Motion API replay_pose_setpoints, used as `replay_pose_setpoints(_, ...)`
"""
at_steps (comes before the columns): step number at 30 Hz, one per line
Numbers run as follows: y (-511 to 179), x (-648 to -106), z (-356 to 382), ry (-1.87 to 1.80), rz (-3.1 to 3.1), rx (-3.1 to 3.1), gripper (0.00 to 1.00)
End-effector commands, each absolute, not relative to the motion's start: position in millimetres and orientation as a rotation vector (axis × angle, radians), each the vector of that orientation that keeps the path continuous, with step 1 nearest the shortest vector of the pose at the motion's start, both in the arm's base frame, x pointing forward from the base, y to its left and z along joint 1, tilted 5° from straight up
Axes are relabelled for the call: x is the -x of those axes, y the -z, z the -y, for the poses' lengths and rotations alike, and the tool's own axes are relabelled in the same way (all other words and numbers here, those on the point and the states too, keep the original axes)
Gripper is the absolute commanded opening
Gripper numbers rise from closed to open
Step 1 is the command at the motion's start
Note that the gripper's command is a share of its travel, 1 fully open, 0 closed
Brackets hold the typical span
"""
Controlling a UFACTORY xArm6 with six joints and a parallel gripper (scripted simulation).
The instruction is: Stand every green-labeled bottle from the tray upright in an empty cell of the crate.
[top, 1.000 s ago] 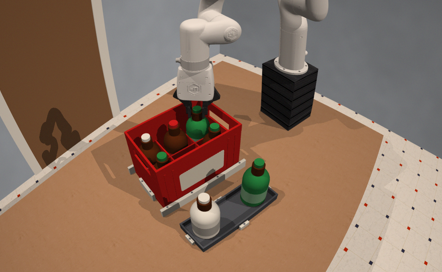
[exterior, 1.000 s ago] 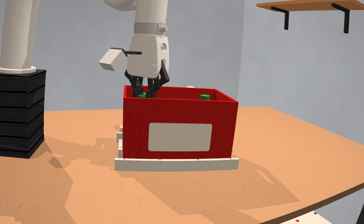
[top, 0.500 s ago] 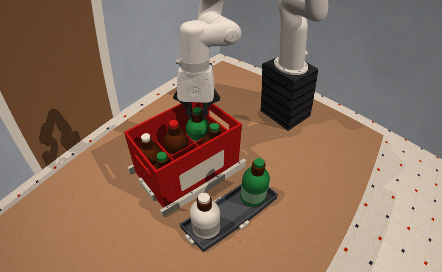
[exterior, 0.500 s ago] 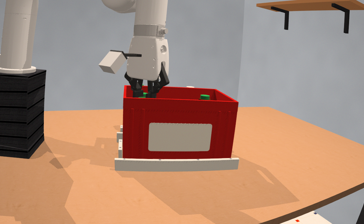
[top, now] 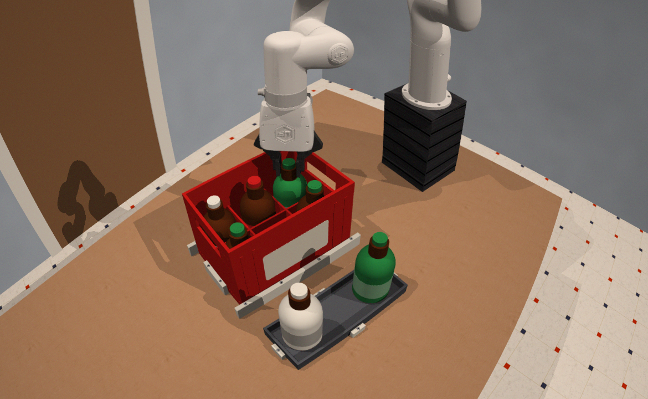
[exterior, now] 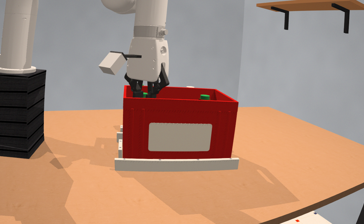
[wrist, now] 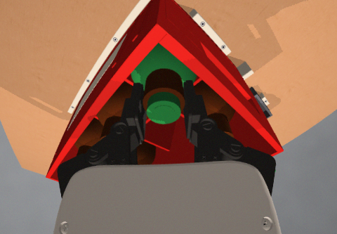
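My gripper (top: 289, 170) (exterior: 144, 95) (wrist: 163, 94) is shut on the neck of a green-labeled bottle (top: 286, 190) (wrist: 163, 60), which is upright inside a back corner cell of the red crate (top: 341, 218) (exterior: 177, 111) (wrist: 141, 55). Its base is hidden, so I cannot tell whether it touches the crate floor. Another green-labeled bottle (top: 373, 270) stands upright at the far end of the dark tray (top: 338, 303). A white-labeled bottle (top: 300, 317) stands upright at its near end. The crate's front middle cell (top: 272, 221) looks empty.
Brown bottles with a white cap (top: 214, 201), a red cap (top: 253, 182) and green caps (top: 237, 229) (top: 314, 186) stand in other cells. Pale rails (top: 299, 275) (exterior: 176, 165) edge the crate. The arm's black pedestal (top: 423, 143) (exterior: 13, 114) stands behind.
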State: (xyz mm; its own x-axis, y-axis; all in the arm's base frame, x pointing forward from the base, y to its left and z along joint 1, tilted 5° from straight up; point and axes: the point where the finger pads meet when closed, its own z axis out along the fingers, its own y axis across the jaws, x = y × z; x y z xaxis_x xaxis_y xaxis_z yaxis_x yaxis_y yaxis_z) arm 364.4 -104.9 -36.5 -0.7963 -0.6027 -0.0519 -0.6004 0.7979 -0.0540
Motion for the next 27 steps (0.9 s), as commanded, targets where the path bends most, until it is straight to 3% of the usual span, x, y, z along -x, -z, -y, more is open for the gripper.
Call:
replay_pose_setpoints(1, 35.7, -365.8, 105.3, 0.057, -2.913, 0.976, 0.0)
replay_pose_setpoints(14, 35.7, -365.8, 105.3, 0.057, -2.913, 0.976, 0.0)
replay_pose_setpoints(15, 35.7, -365.8, 105.3, 0.057, -2.913, 0.976, 0.65)
replay_pose_setpoints(27, 35.7, -365.8, 105.3, 0.057, -2.913, 0.976, 0.65)
